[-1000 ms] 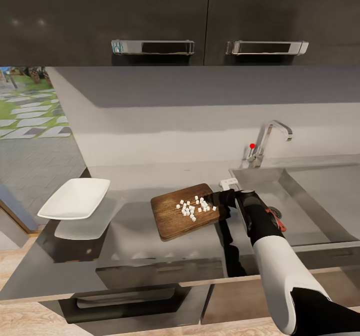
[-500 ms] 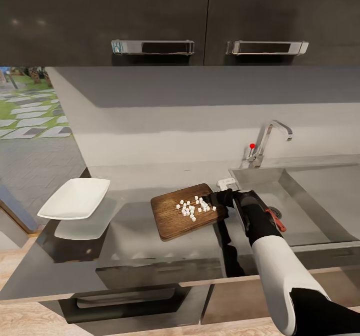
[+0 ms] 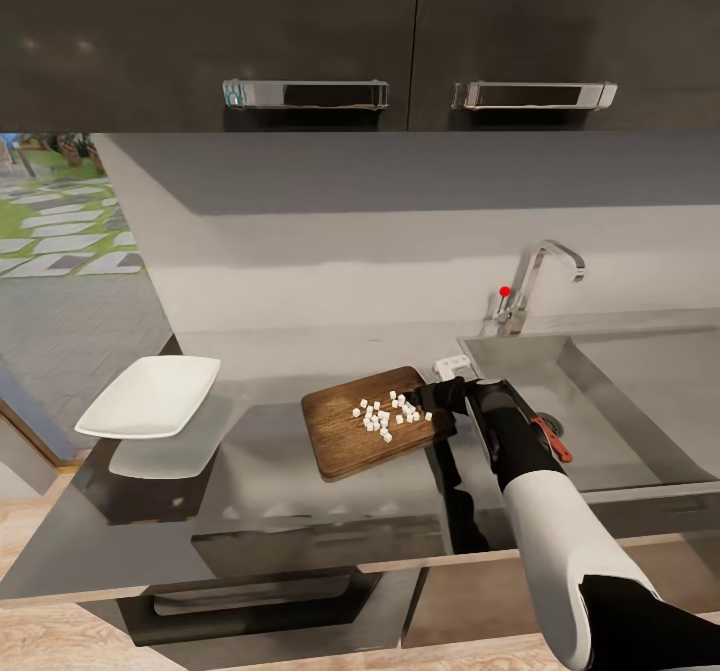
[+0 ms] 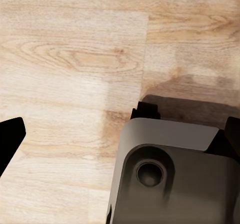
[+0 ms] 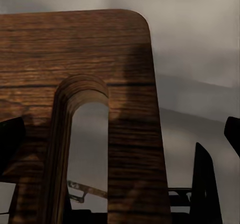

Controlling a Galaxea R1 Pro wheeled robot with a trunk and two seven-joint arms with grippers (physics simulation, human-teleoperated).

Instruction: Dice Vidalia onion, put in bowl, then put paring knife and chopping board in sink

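Already the onion lies diced [image 3: 390,416] on the chopping board [image 3: 345,441] on the countertop [image 3: 270,491]; the bowl [image 3: 150,396] stands empty, well apart. Apparently the right gripper [image 3: 440,396] reaches the board's handle end [image 5: 130,108], fingers spread; actual grip unclear. Beyond, the paring knife [image 3: 552,439] lies in the sink [image 3: 640,391].
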